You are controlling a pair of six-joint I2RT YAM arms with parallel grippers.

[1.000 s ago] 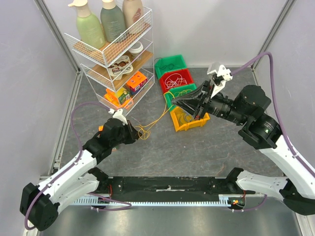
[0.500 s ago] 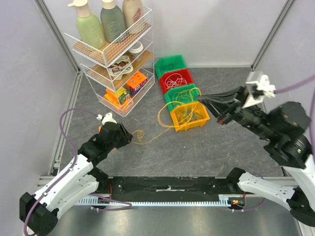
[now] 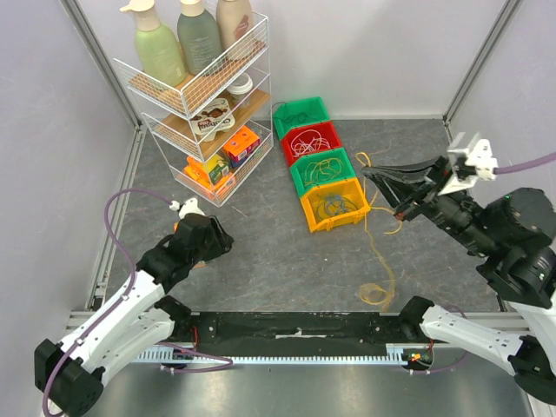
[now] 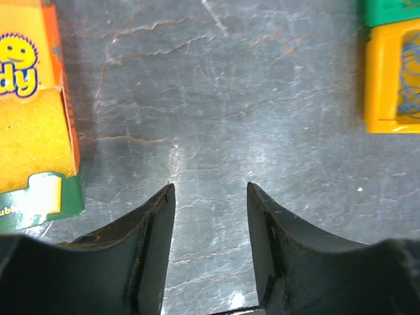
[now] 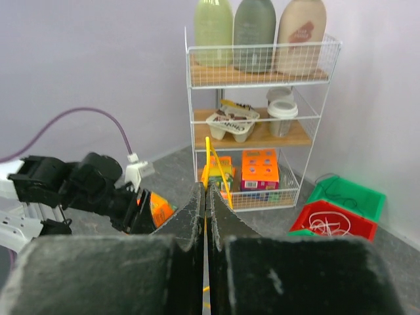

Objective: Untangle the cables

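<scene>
Top external shows us the yellow cable [image 3: 380, 261] coiled on the floor by the bases, our left gripper [image 4: 210, 191] half open and empty, and our right gripper [image 3: 372, 175] pinched shut on that cable's upper end, so a careless pull could snag its slack on the bins [image 3: 339, 221] just beyond.

The left arm [image 3: 130, 306] and right arm [image 3: 508, 233] are made of white links and black joints; purple hoses [image 3: 109, 217] are attached.

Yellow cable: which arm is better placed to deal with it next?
Right, probably. The right gripper is shut on the yellow cable, which trails onto the table; the left gripper is open and empty near the rack.
</scene>
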